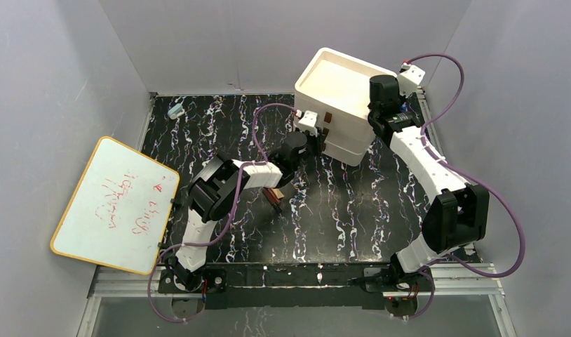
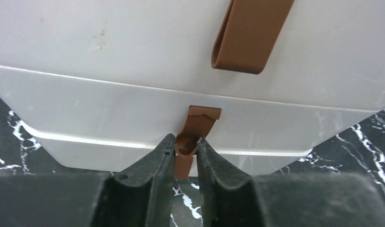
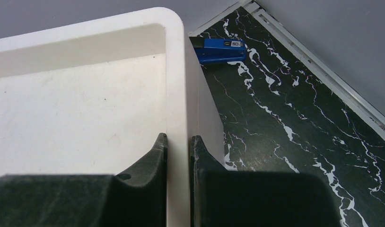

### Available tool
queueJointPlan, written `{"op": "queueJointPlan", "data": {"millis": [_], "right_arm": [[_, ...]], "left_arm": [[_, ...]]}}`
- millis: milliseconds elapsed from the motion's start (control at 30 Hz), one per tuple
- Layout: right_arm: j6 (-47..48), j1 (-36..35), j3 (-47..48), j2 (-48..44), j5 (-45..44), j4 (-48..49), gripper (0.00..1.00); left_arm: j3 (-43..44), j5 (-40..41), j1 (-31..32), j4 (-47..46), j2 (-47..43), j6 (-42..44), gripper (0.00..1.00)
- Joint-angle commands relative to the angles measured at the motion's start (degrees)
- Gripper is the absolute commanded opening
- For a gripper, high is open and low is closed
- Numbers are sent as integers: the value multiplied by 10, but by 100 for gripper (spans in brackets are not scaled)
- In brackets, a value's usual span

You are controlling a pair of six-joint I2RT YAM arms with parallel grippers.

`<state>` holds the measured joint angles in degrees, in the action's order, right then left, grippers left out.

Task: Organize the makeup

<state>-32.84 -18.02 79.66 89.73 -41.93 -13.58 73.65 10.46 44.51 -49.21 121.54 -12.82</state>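
Observation:
The white drawer box (image 1: 339, 81) stands at the back of the table. In the left wrist view my left gripper (image 2: 186, 142) is shut on the brown loop handle (image 2: 202, 120) of one of the box's lower drawers. Another brown handle (image 2: 249, 35) hangs on the drawer above. My right gripper (image 3: 179, 139) is shut on the box's top rim (image 3: 176, 71), one finger inside the top tray and one outside. Some of the makeup (image 1: 273, 195), tan and reddish pieces, lies on the black marble table under my left arm (image 1: 226, 186), mostly hidden.
A whiteboard (image 1: 118, 203) with red writing leans at the left edge. A small light-blue object (image 1: 175, 110) lies at the back left. A blue box-like item (image 3: 219, 49) sits behind the drawer box near the back right wall. Grey walls close in three sides.

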Motion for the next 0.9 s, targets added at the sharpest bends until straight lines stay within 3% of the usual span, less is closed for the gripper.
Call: {"op": "queueJointPlan", "data": {"millis": [0,67,433,867], "right_arm": [[-6,-5,-59,61,74,-161,1],[-6,-4,-60,62,74,-160,1],[-5,-4,-64,61,78,-160,1],[-6,-5,-64,56,78,-161,1]], "left_arm": [[-13,35,1,-44,-28,14,10],[-20,34,1,-44,-31,16,0],[-54,22,1,-46,-59,17,0],[-251,70,7,-46,-203,16,0]]}}
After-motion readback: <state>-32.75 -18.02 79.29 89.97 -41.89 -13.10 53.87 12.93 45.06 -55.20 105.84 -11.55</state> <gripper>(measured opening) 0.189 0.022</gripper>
